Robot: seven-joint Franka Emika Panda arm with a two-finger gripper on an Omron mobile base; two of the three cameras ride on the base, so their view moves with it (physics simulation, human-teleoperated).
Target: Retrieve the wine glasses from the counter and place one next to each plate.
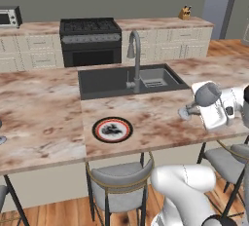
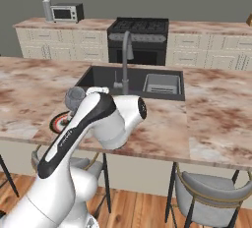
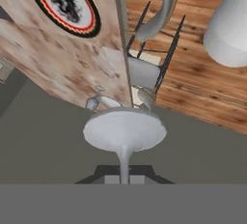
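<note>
Arm [image 2: 74, 143] is showing glossy white rounded shells, a black stripe along one link (faint lettering, unreadable), dark joint rings.

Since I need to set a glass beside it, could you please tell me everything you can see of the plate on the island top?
The plate is small, round and flat, with a black rim, a red ring inside it and a white centre that bears a dark design. It looks like glazed ceramic, whole and clean. It lies level on the marbled island top, near the front edge, in front of the dark sink and above a grey stool. Nothing lies on it and nothing but the top touches it.
</note>
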